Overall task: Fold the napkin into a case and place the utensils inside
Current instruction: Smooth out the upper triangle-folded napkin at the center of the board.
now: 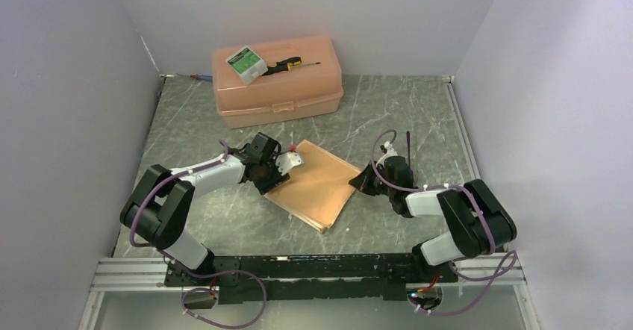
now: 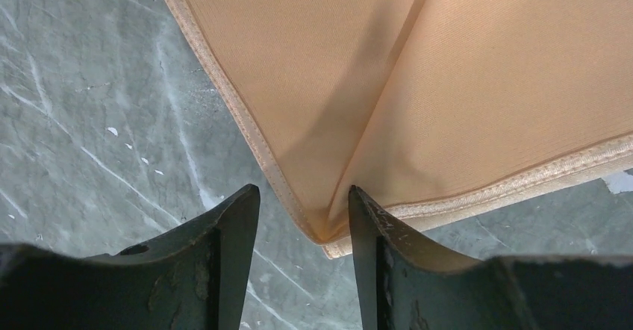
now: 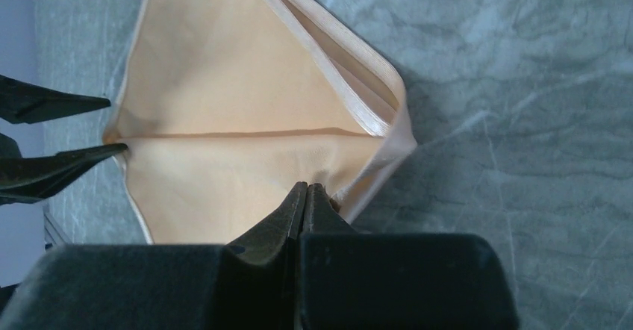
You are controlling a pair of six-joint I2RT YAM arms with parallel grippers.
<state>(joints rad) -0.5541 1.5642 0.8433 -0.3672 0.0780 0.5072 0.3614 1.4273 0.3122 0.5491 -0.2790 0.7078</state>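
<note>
The peach-orange napkin (image 1: 317, 188) lies folded into a flat square in the middle of the table, with a crease running corner to corner. In the left wrist view, the napkin (image 2: 448, 83) has one corner between the jaws of my left gripper (image 2: 304, 195). Those jaws stand apart, and the corner touches only the right finger. My left gripper (image 1: 276, 181) is at the napkin's left side. My right gripper (image 3: 304, 187) is shut, its tips on the napkin (image 3: 224, 83) just inside the right edge. Whether cloth is pinched cannot be told. A slim dark utensil (image 1: 409, 143) lies behind my right gripper (image 1: 360, 182).
A rigid peach plastic box (image 1: 280, 95) stands at the back of the table. On its lid lie a black-and-yellow screwdriver (image 1: 287, 64) and a small white-and-green carton (image 1: 246, 63). Grey walls enclose the marbled table (image 1: 418, 106) on three sides.
</note>
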